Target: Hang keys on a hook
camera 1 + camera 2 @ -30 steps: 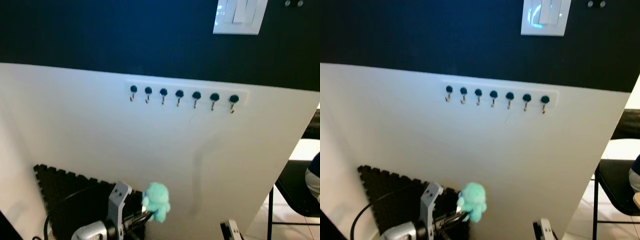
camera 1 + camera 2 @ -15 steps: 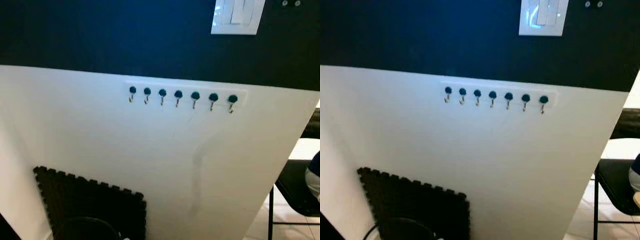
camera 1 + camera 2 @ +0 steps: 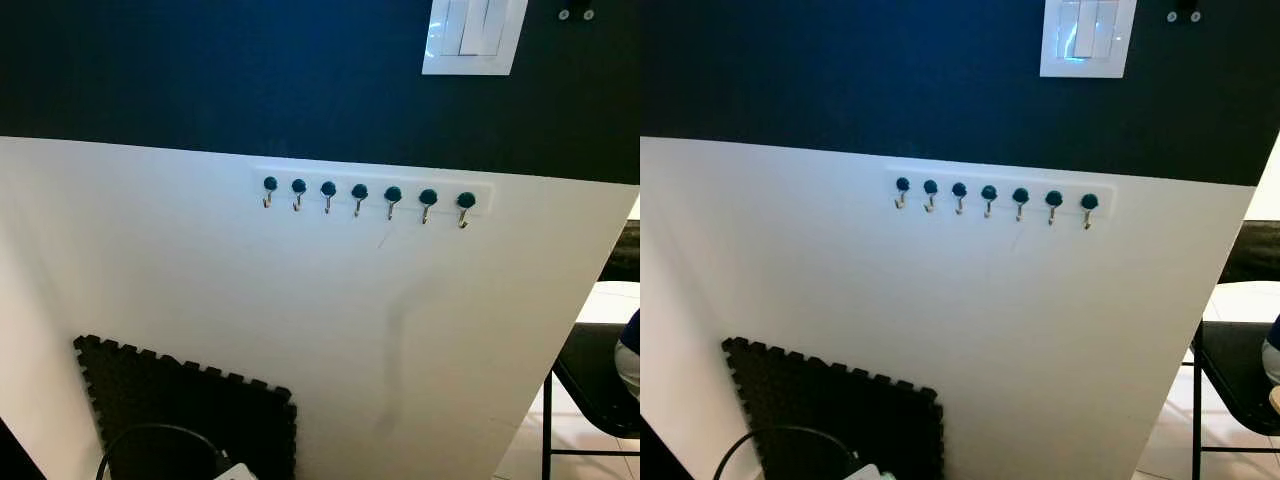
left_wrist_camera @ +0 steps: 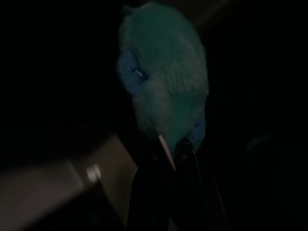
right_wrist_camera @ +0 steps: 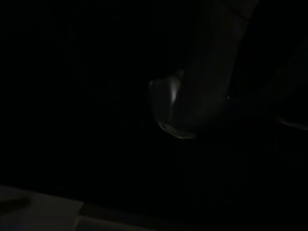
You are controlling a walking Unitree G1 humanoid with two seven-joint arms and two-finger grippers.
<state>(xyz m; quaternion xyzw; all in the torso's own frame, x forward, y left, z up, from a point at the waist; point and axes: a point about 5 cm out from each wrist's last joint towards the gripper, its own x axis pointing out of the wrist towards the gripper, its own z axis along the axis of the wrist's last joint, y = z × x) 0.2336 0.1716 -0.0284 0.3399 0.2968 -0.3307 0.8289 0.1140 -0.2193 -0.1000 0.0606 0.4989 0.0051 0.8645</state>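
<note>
A white rail (image 3: pixel 480 187) with several small dark-knobbed hooks (image 3: pixel 359 194) is fixed on the white lower wall, just under the dark upper wall. In the dim left wrist view, my left gripper (image 4: pixel 172 150) is shut on the keys' teal plush keychain (image 4: pixel 163 72), which sticks out past the black fingertips. A thin pale piece shows between the fingers at the plush's base. The keys themselves cannot be made out. The right wrist view is very dark, with a faint pale curved shape (image 5: pixel 168 103).
A white light switch (image 3: pixel 470 35) sits on the dark wall above the hooks. A black foam mat (image 3: pixel 200 410) leans low against the wall, with a black cable loop (image 3: pixel 150 432) in front. A black chair (image 3: pixel 600 385) stands at the right.
My left arm with the teal plush has dropped out of the head views' bottom edge. The camera has shifted slightly; the hooks and wall stay put.
</note>
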